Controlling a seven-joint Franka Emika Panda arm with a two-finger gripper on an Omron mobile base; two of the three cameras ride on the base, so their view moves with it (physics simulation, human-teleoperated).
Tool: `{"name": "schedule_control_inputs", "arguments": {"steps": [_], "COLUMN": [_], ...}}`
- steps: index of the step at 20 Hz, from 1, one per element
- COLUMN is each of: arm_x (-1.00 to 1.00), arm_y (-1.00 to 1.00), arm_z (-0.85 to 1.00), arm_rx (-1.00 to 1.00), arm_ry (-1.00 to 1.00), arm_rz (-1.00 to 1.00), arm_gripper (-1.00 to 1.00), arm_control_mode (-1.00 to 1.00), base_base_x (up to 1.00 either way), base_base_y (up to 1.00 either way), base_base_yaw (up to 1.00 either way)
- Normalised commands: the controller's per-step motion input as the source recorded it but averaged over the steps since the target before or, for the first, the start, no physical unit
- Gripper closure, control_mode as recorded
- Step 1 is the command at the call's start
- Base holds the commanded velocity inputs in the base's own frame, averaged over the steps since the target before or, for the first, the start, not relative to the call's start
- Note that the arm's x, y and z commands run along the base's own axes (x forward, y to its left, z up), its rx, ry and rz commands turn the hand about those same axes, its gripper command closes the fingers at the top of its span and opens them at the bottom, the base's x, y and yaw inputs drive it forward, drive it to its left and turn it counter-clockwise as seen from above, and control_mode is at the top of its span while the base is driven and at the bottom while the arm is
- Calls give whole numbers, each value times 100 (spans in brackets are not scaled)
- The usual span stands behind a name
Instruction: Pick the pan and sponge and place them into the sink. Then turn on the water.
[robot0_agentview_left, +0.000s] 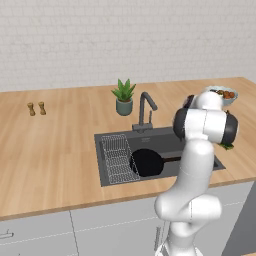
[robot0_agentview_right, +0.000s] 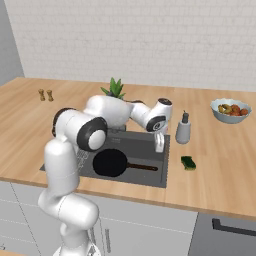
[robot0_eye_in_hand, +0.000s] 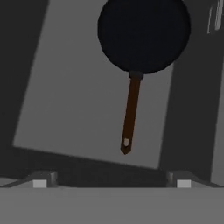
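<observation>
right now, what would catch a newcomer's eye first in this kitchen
The black pan lies flat inside the dark sink, its long handle pointing toward the end away from the wire rack. The arm's open tool hangs above the sink near that handle. The green sponge sits on the wooden counter beside the sink, below the soap dispenser.

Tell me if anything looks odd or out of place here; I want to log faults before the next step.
Nothing stands out. The pan lies flat in the sink, handle intact. The sponge sits flat on the counter right of the sink, not yet moved. The claw hangs open over the sink, holding nothing.
</observation>
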Motion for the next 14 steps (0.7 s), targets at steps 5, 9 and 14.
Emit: {"name": "schedule_control_inputs", "arguments": {"steps": [5,9,14], "arm_x": [-27,-26,-9], "arm_y": [-40,-19,-33], "arm_z": [3,13,23], "arm_rx": [9,1,-1], "arm_ry": [-7,-11,-12], "arm_rz": [19,51,54], "arm_gripper": [-100,-100,-100], "arm_control_mode": [-100,-100,-100], "base_base_x": [0,0,0], "base_base_y": [0,0,0], "base_base_yaw": [0,0,0]}}
